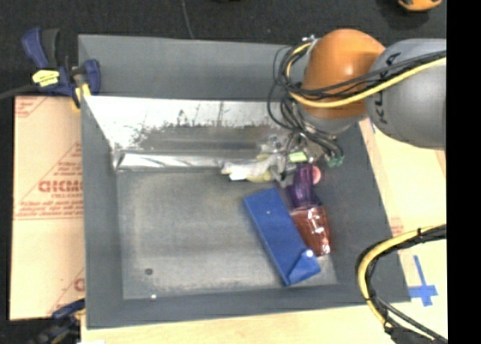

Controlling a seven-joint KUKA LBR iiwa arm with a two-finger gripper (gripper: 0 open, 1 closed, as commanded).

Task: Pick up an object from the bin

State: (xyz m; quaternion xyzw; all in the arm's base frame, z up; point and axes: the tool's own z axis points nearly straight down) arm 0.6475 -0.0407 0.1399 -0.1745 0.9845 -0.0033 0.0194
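The arm (413,102) reaches in from 3 o'clock, its orange cover (342,64) hanging over the bin's (188,252) far right corner. Below the cover, the claw (289,158) is down at about 1 o'clock of the bin floor, close to the back wall. Cables and the wrist hide it, so I cannot tell whether it is released or clenched, or whether it grasps anything.

Nearest to it is a small purple thing (304,185), just at 5 o'clock of the claw. A pale white-and-yellow scrap (244,173) lies just at 8 o'clock of the claw, against the back wall. Further toward 5 o'clock, a flat blue block (272,233) lies slantwise on the floor. A dark red packet (314,230) lies touching the block's right edge, below the purple thing.
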